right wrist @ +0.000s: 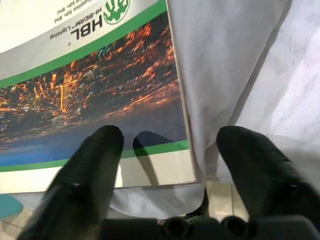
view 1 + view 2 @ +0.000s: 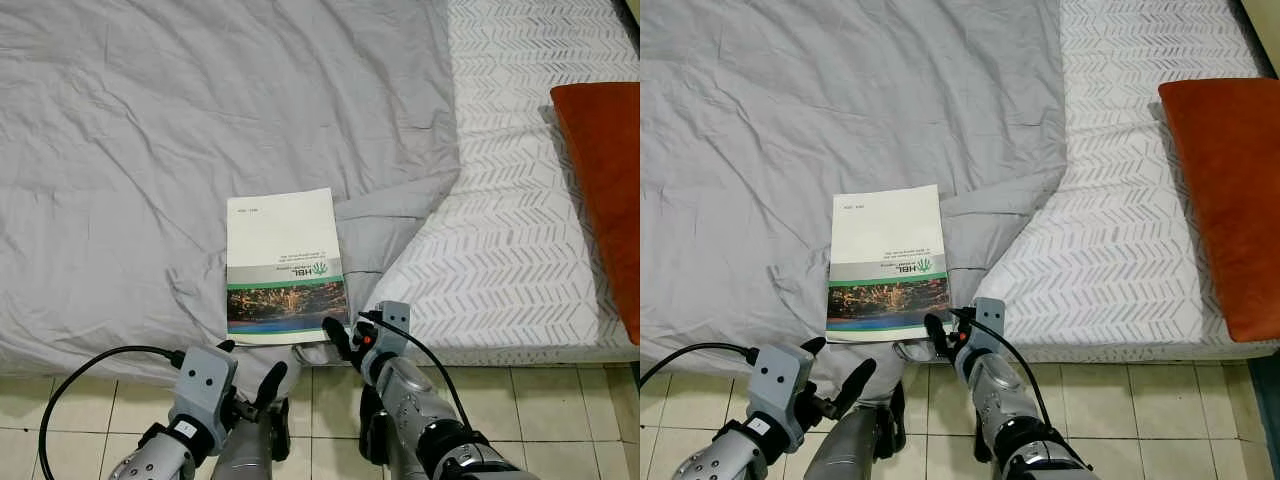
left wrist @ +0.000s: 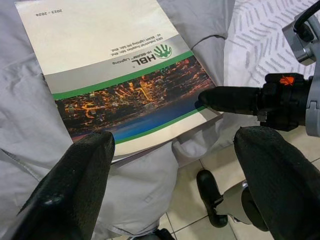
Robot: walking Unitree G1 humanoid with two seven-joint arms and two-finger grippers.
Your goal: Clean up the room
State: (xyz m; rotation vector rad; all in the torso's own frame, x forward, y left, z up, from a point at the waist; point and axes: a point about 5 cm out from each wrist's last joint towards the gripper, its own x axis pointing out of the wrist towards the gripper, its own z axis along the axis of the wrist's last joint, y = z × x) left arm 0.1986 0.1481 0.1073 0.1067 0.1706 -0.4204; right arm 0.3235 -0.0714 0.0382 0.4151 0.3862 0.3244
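Booklet [image 2: 285, 262] on bed [image 2: 150, 150] near edge — pillow [image 2: 605, 190] far right.

Both silver arms reach forward from the near edge. The right claw [image 2: 340, 335] is extended farther, its black fingers [image 1: 90, 165] spread apart. The left claw [image 2: 250, 370] sits higher and nearer, to the left, fingers [image 3: 80, 175] wide open too, angled toward the right.
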